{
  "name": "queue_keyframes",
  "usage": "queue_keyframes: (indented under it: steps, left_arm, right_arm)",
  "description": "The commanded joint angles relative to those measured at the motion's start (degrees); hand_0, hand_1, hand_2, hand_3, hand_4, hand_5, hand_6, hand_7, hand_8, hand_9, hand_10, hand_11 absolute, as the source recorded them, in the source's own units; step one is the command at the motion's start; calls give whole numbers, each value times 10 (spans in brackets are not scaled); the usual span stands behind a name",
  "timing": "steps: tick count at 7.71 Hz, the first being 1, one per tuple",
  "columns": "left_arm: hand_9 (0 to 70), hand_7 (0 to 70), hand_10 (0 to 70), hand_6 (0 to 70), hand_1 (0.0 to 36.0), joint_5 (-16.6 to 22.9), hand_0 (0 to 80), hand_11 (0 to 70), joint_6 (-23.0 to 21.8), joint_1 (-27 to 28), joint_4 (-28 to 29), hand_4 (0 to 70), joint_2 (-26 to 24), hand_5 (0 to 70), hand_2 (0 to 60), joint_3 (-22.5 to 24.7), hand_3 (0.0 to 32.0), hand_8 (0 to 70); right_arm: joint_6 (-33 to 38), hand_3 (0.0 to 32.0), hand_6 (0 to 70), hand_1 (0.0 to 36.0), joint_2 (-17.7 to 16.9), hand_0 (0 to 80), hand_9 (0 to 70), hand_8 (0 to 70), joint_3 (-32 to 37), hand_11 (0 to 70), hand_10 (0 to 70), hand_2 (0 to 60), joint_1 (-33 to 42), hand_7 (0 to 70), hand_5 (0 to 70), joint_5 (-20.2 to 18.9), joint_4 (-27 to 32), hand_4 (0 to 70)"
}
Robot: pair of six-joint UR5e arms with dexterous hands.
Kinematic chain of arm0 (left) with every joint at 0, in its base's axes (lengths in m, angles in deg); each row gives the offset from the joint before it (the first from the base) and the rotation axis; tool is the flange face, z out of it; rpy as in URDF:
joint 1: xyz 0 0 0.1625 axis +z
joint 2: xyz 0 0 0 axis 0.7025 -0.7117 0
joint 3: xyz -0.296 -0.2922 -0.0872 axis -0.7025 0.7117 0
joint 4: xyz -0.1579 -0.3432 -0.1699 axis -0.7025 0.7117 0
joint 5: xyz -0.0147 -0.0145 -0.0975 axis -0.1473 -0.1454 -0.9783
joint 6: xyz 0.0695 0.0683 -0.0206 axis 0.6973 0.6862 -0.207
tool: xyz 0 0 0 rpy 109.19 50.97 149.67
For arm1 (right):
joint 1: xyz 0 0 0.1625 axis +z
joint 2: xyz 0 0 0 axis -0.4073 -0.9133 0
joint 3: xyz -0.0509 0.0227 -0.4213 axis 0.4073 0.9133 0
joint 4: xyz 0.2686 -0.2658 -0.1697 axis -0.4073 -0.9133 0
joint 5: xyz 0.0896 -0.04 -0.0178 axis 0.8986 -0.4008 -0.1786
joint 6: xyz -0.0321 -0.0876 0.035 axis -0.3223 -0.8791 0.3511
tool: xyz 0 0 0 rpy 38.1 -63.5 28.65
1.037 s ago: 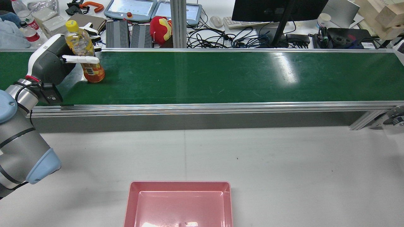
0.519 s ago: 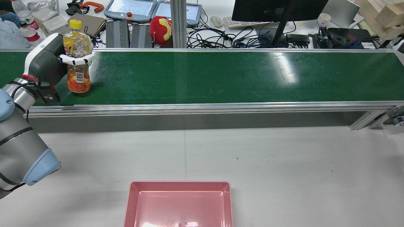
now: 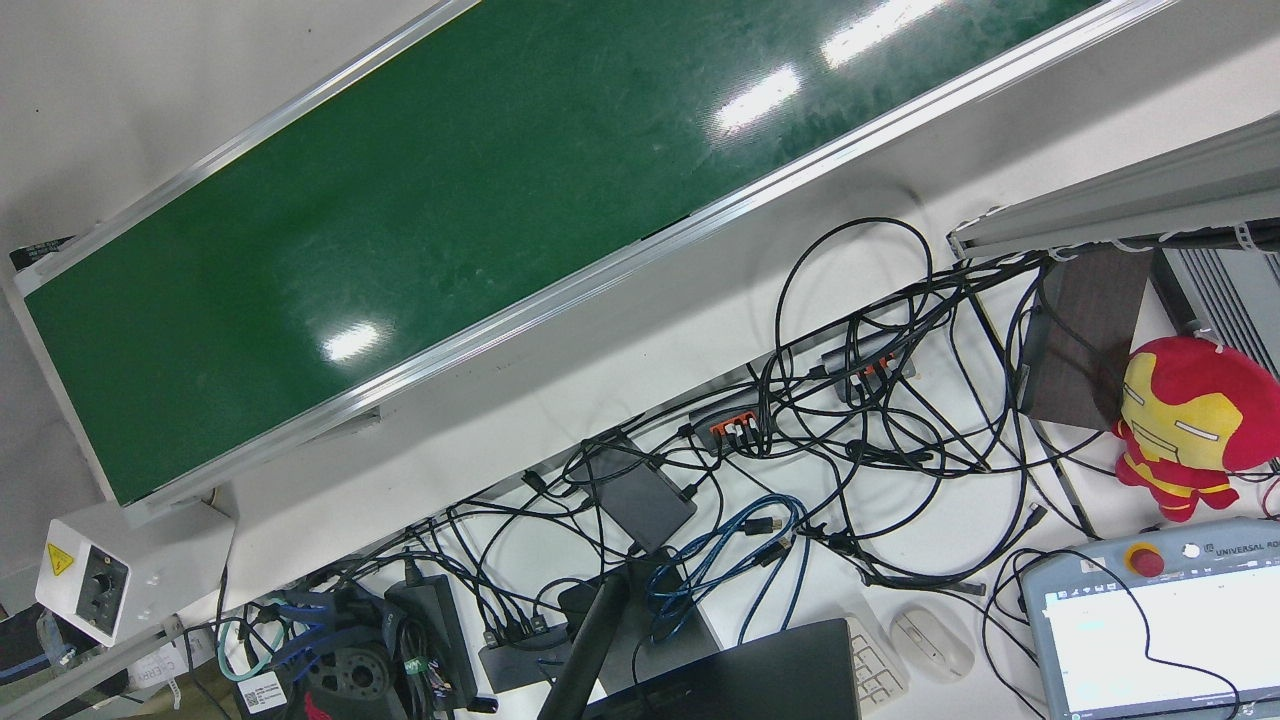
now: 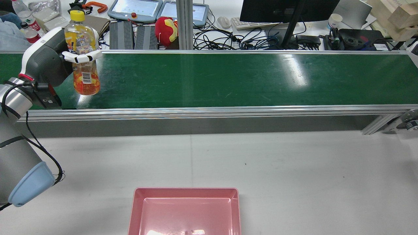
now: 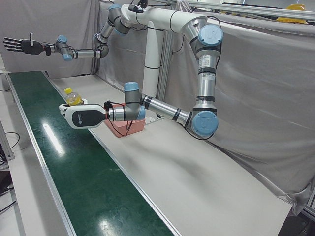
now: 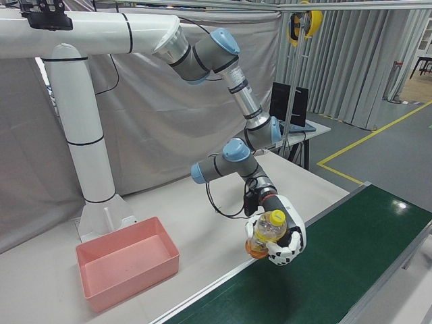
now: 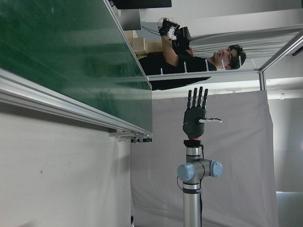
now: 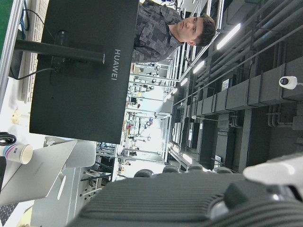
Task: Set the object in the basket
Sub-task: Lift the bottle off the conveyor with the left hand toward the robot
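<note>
A clear bottle of orange drink with a yellow cap (image 4: 85,80) is held upright in my left hand (image 4: 50,62), just above the left end of the green conveyor belt (image 4: 228,78). The white fingers (image 4: 81,57) wrap around its middle. The same hand (image 6: 287,241) and bottle (image 6: 268,229) show in the right-front view, and the hand (image 5: 83,117) and bottle cap (image 5: 73,97) in the left-front view. The pink basket (image 4: 184,193) stands empty on the white table near its front edge. My right hand (image 5: 22,45) is raised high in the air, fingers spread, holding nothing.
Behind the belt lie a monitor (image 4: 287,9), tangled cables (image 4: 228,40), a red and yellow plush toy (image 4: 166,29), teach pendants and water bottles. The white table (image 4: 294,163) lies between belt and basket. The belt has raised aluminium rails (image 4: 212,112).
The bottle stood upright on the belt, then tipped a little as my left hand's fingers closed around it. Now it has risen off the belt with the hand.
</note>
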State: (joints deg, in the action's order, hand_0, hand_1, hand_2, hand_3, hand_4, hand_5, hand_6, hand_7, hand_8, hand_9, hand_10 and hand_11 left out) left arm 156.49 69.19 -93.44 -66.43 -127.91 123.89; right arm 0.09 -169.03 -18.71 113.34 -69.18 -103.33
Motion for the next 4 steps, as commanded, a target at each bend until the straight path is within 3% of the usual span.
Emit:
queue_keyframes:
  steps: [1, 4]
  left_arm:
    - [700, 633, 700, 680, 203, 31, 511, 700, 6, 82, -80, 473, -14, 700, 600, 94, 0, 700]
    - [700, 605, 700, 650, 216, 31, 530, 700, 8, 188, -103, 449, -28, 700, 600, 99, 0, 700]
  right_arm:
    - [-1, 0, 0, 0, 0, 0, 0, 0, 1, 0, 0, 0, 0, 0, 0, 0, 0, 0]
    - [0, 0, 0, 0, 0, 0, 0, 0, 1, 0, 0, 0, 0, 0, 0, 0, 0, 0]
